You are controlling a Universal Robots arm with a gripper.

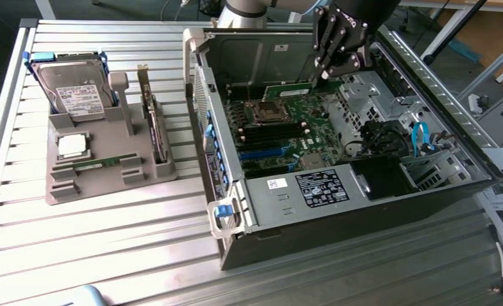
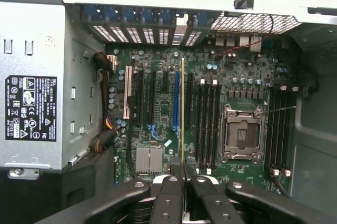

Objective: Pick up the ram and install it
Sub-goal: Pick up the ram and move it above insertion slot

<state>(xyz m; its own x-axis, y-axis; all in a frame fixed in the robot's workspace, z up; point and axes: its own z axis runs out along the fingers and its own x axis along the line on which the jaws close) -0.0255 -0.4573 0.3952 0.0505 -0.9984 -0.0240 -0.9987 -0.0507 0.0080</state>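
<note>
My gripper point(image 1: 324, 75) hangs inside the open computer case point(image 1: 234, 210), above the motherboard point(image 1: 285, 111). It is shut on the ram point(image 1: 292, 84), a narrow green stick that juts out sideways from the fingers toward the exterior view's left. In the wrist view the ram point(image 2: 182, 108) shows edge-on as a thin line running out from the gripper point(image 2: 182, 175) over the board. It lies between the blue slot point(image 2: 175, 103) and the black memory slots point(image 2: 206, 124) beside the processor socket point(image 2: 241, 133). A second ram stick point(image 1: 98, 164) lies on the grey holder point(image 1: 64, 191).
On the grey holder at the exterior view's left are a hard drive point(image 1: 74, 89), a square silver processor point(image 1: 71, 145) and an upright expansion card point(image 1: 154, 127). A power supply point(image 2: 31, 108) and cable bundles point(image 2: 105, 129) sit beside the board. The case walls stand close around the gripper.
</note>
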